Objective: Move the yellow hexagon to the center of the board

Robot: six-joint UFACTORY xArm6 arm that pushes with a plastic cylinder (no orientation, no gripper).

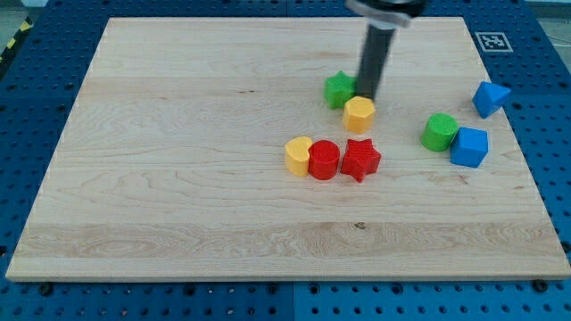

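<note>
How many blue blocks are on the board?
2. One blue block sits near the view's right edge; the other blue block is just below it, touching a green block. None seem hidden.

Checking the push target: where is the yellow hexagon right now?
The yellow hexagon sits right of the board's centre, just below my tip, with the green star at its upper left and the red star below it.

My tip (366,94) sits at the top edge of the yellow hexagon (359,115), just right of the green star (339,89). Lower left on the tabletop (178,178), a yellow block (298,155), red cylinder (324,160) and red star (360,159) form a row. To the right sit a green cylinder (439,132) and two blue blocks (469,147) (489,97).
</note>
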